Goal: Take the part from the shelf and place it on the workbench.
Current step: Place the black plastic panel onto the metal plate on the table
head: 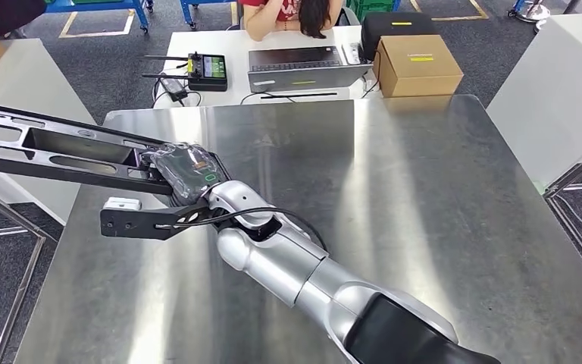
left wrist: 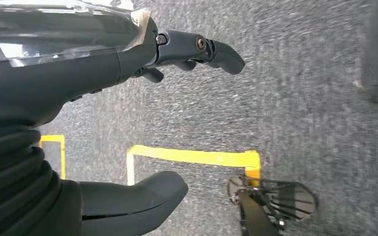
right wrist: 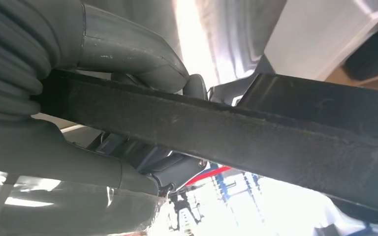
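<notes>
No readable text anywhere. Cardboard box (head: pixel 418 65) behind the workbench (head: pixel 394 189) carries a yellow label strip, lettering too small to read. Controller (head: pixel 206 71), left of the box, has a lit screen, content illegible. Laptop (head: pixel 303 70) between them shows no legible marking.

One part (head: pixel 53 152), one workbench (head: pixel 394 197)

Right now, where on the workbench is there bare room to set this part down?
The workbench is bare across its middle and right side, from the right robot hand to its far edge. The left strip is bare too: the long black part it grips is in the air above.
</notes>
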Robot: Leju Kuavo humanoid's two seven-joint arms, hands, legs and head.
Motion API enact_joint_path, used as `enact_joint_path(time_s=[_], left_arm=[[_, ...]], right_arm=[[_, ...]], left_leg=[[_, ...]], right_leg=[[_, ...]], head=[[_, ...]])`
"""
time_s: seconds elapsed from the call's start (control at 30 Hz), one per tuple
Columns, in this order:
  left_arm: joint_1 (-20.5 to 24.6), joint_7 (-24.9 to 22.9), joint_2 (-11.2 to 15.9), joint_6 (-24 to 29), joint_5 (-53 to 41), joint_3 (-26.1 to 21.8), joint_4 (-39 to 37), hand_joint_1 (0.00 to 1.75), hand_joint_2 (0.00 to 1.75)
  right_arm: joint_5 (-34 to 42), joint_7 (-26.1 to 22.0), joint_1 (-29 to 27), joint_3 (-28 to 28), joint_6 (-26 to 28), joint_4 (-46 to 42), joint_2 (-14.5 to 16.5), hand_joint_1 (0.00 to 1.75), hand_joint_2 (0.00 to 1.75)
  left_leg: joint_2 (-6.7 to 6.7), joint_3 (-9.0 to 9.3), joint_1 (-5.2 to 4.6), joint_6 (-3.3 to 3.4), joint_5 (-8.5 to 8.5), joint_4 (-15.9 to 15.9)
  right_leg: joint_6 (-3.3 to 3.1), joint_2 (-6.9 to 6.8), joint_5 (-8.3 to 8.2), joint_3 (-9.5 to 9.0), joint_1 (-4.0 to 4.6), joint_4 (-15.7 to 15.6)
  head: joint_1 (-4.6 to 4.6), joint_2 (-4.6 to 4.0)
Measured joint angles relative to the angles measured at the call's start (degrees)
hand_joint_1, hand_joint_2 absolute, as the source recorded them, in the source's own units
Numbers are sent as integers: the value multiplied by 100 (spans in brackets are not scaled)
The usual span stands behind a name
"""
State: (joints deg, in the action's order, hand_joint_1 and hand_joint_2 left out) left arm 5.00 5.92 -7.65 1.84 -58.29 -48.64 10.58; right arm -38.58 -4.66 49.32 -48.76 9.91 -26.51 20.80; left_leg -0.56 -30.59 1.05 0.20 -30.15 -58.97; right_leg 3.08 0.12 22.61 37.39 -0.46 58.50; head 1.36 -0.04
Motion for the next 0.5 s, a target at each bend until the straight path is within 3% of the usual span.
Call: enact_joint_path(time_s=[0.07, 0.1, 0.13, 0.2, 0.27, 0.3, 0.33, 0.4, 0.43, 0.5], left_arm=[[-12, -3, -5, 1, 1, -11, -1, 0, 175], [-14, -4, -5, 5, 1, -22, 0, 0, 175], [-14, -6, -2, 13, 2, -33, 1, 0, 175], [-15, -7, 9, 29, 1, -49, 2, 0, 175], [-15, -7, 13, 33, 1, -52, 2, 0, 175], [-15, -7, 13, 33, 0, -52, 2, 0, 175], [-14, -7, 13, 33, -6, -53, 2, 0, 175], [-5, -7, -2, 33, -25, -54, 1, 0, 175], [-2, -7, -14, 33, -34, -54, 1, 0, 175], [-4, -7, -27, 33, -39, -52, -1, 0, 175]], right_arm=[[4, 33, -3, -36, -2, 2, -16, 175, 175], [6, 56, -2, -56, -3, 3, -30, 175, 175], [10, 73, -1, -77, -4, 4, -42, 175, 175], [33, 102, -10, -122, -12, 4, -61, 175, 175], [59, 136, -38, -159, -24, 8, -85, 175, 175], [62, 163, -49, -176, -27, 12, -99, 175, 175], [54, 194, -51, -194, -23, 17, -109, 175, 175], [4, 250, -22, -232, -3, 36, -117, 175, 175], [-22, 272, -5, -248, 10, 46, -120, 175, 175], [-54, 303, 8, -270, 30, 78, -128, 175, 175]], left_leg=[[11, -83, 2, 85, 103, 44], [19, -126, 8, 130, 153, 67], [27, -164, 15, 171, 191, 84], [35, -249, -15, 227, 237, 78], [37, -293, -50, 251, 255, 67], [34, -298, -68, 255, 257, 61], [29, -297, -87, 256, 257, 52], [24, -319, -130, 246, 251, 30], [25, -336, -145, 231, 259, 24], [36, -393, -142, 193, 306, 26]], right_leg=[[63, -6, 11, 90, -12, 3], [61, -8, 123, 163, -11, 126], [36, -10, 305, 266, -13, 367], [-11, -8, 701, 528, -9, 1172], [2, -8, 823, 642, 0, 1667], [22, -7, 735, 555, 14, 1566], [30, -4, 592, 399, 36, 1272], [-24, -2, 340, 11, 112, 499], [-60, -8, 291, -123, 141, 212], [-105, -25, 275, -233, 172, -41]], head=[[1, 0], [9, 0], [15, 0], [27, 0], [27, 0], [27, 0], [27, 0], [22, 0], [20, 0], [11, 0]])
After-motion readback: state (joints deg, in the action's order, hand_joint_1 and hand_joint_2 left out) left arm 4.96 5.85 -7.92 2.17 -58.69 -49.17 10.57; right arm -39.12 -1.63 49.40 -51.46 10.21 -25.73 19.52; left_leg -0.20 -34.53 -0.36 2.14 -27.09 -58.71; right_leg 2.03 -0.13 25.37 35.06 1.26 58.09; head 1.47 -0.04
